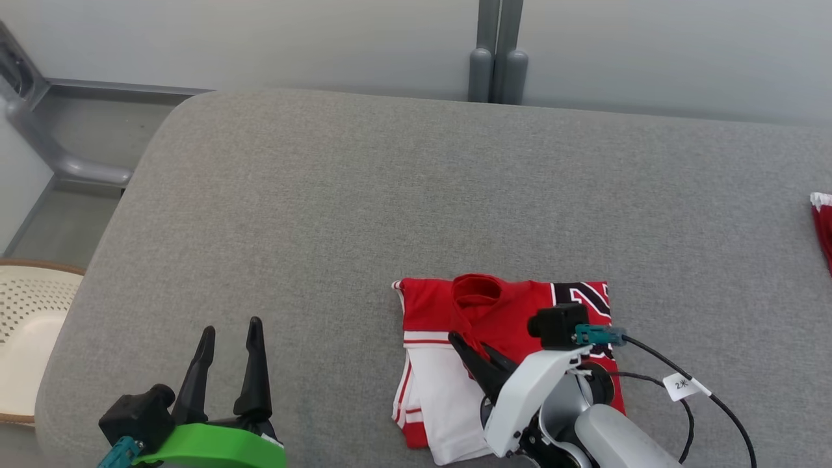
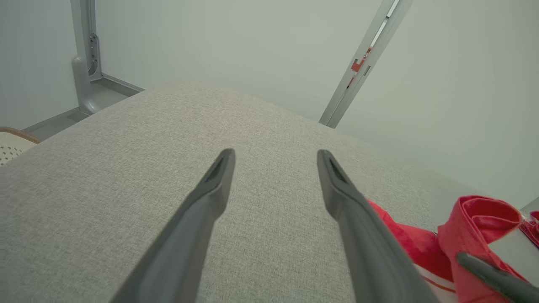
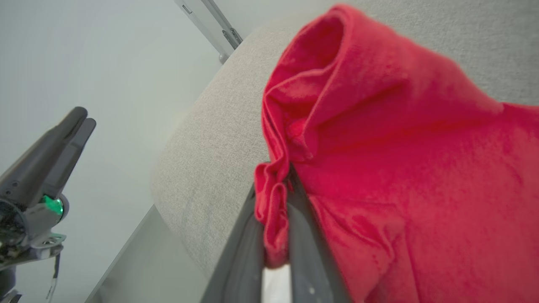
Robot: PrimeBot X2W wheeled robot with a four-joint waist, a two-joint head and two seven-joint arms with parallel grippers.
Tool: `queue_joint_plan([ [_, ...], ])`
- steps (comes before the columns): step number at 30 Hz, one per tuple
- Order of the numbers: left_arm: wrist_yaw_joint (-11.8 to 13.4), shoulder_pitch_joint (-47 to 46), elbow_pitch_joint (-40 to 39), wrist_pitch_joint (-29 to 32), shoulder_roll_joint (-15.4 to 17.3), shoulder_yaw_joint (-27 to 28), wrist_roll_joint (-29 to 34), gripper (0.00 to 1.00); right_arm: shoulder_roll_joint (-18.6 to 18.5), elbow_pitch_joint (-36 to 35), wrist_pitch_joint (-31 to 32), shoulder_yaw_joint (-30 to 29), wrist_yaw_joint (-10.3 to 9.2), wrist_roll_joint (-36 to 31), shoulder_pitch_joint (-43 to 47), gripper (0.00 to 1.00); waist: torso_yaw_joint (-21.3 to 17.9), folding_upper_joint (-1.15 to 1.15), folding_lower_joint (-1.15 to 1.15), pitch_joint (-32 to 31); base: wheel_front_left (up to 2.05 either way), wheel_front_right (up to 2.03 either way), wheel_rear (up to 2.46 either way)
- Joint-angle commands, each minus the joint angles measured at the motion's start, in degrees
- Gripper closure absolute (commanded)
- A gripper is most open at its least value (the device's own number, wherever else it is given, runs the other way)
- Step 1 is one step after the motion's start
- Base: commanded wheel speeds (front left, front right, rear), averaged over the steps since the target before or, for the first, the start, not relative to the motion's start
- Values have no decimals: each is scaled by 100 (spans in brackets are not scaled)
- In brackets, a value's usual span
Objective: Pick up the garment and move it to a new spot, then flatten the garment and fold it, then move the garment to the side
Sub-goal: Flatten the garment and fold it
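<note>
One garment [image 1: 507,305], a red jersey with white panels and a dark printed patch, lies folded on the grey padded surface [image 1: 390,182], at its near edge and a little right of centre. Two grippers show in the head view. The right gripper [image 1: 465,344] is raised over the garment with its two dark fingers pinched together on a fold of red cloth. The left gripper [image 1: 231,328] stands well apart at the near left over bare padding, its fingers spread wide and holding nothing. A second piece of red-and-white cloth [image 1: 822,224] lies at the far right edge, and one pale perforated basket [image 1: 26,325] sits off the padding to the left. Two grey posts [image 1: 497,65] rise side by side beyond the far edge. The right wrist view gives what the head view cannot: the right gripper [image 3: 274,202] clamps bunched red cloth between its fingers, with the left gripper [image 3: 63,139] off to the side. The left wrist view shows the left gripper [image 2: 276,155] with bare padding between its fingers and the garment [image 2: 476,219] raised in a loop at the right.
</note>
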Motion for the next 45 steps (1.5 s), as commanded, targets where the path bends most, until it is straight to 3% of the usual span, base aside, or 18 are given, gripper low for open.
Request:
queue_joint_plan([
  [1, -10, -87, 12, -21, -10, -3, 82, 0, 1, 169, -105, 59, 2, 57, -136, 100, 103, 0, 0, 28, 0, 0, 0],
  [11, -32, -143, 71, -32, -52, -23, 98, 0, 9, 999, -664, 692, 2, 640, -707, 100, 194, 0, 0, 76, 0, 0, 0],
  [13, -36, -135, 82, -34, -52, -34, 77, 0, 10, 1103, -791, 843, 2, 775, -794, 56, 186, 0, 0, 65, 0, 0, 0],
  [14, -37, -132, 88, -34, -53, -42, 79, 0, 13, 1110, -857, 956, 2, 888, -833, 15, 180, 0, 0, 57, 0, 0, 0],
  [15, -37, -132, 92, -34, -55, -49, 80, 0, 13, 1095, -910, 1045, 2, 977, -865, 0, 172, 0, 0, 51, 0, 0, 0],
  [21, -37, -69, 107, -28, -33, -83, 73, 0, 7, 993, -1247, 1370, 2, 1400, -982, 0, 70, 0, 0, -24, 0, 0, 0],
  [25, -28, -23, 97, -9, -23, -119, 81, 0, -15, 939, -1516, 1277, 2, 1410, -997, 0, -7, 0, 0, -76, 0, 0, 0],
  [35, 9, 53, 51, 30, 12, -183, 83, 0, -484, 997, -2009, 170, 2, 438, -685, 0, -163, 0, 0, -143, 0, 0, 0],
  [45, 27, 17, 9, 35, 42, -244, 116, 0, -443, 641, -2050, -1053, 2, -691, -105, 0, -249, 0, 0, -168, 0, 0, 0],
])
